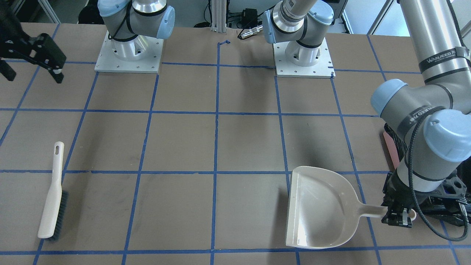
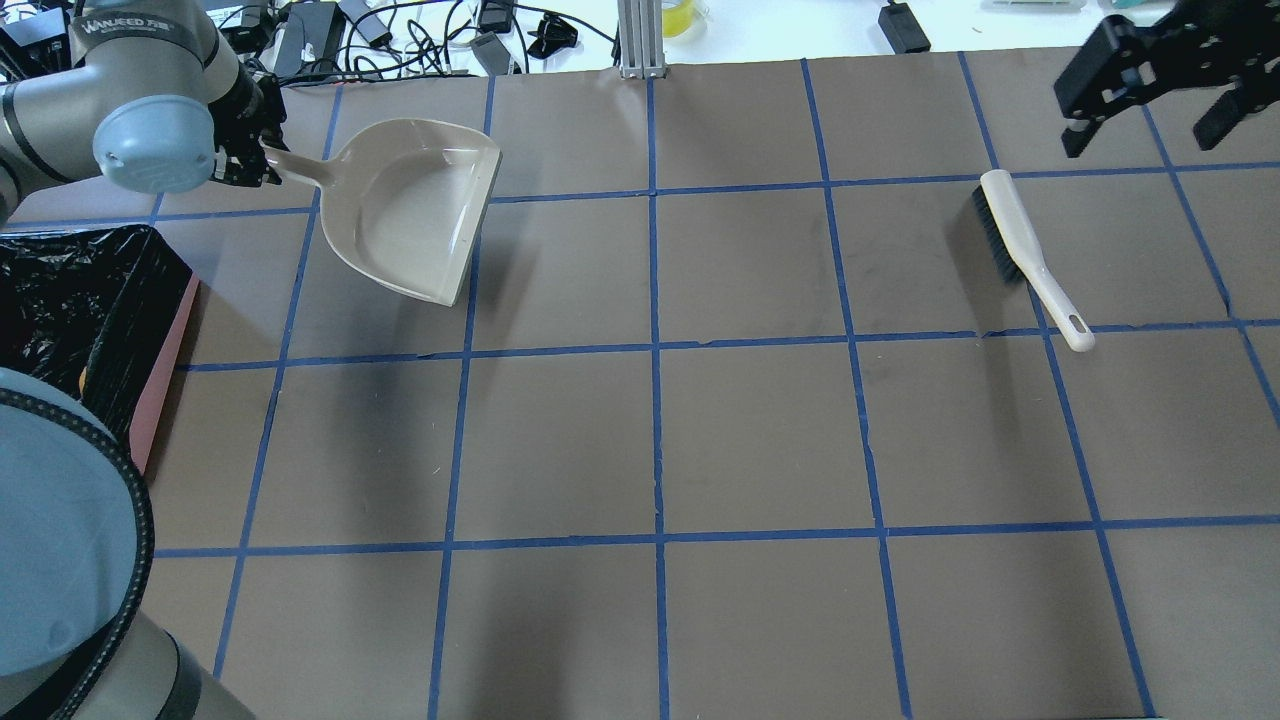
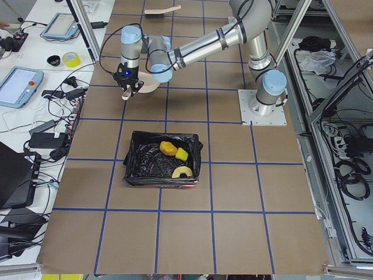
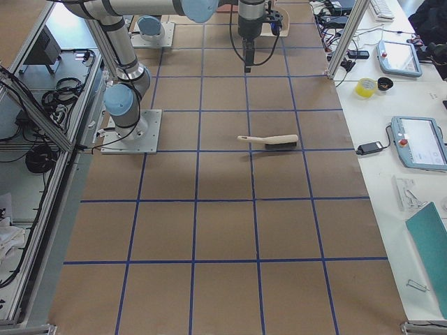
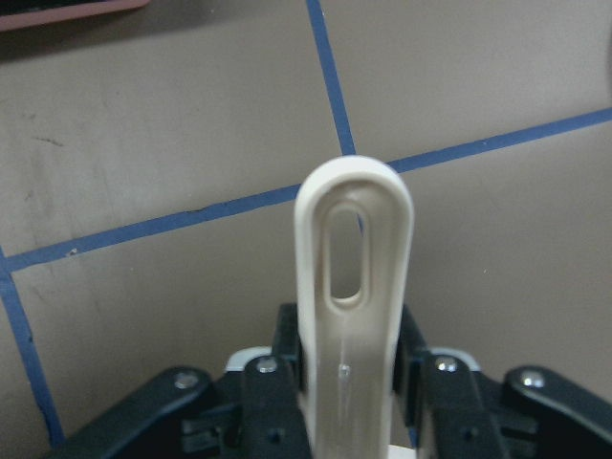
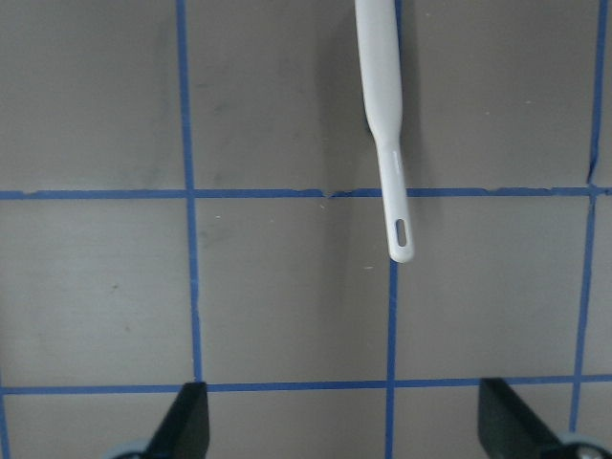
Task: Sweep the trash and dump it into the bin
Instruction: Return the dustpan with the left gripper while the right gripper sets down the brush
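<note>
Trash (image 3: 182, 154), three pieces in one bin (image 3: 145, 166), one dustpan (image 1: 320, 206)

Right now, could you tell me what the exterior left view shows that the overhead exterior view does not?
Only the exterior left view looks down into the bin, which holds an orange lump, a yellow block and a pale crescent piece. Only the overhead view shows the right gripper, open and apart from the brush. Both show the bin's black liner and the left gripper shut on the dustpan's handle.
</note>
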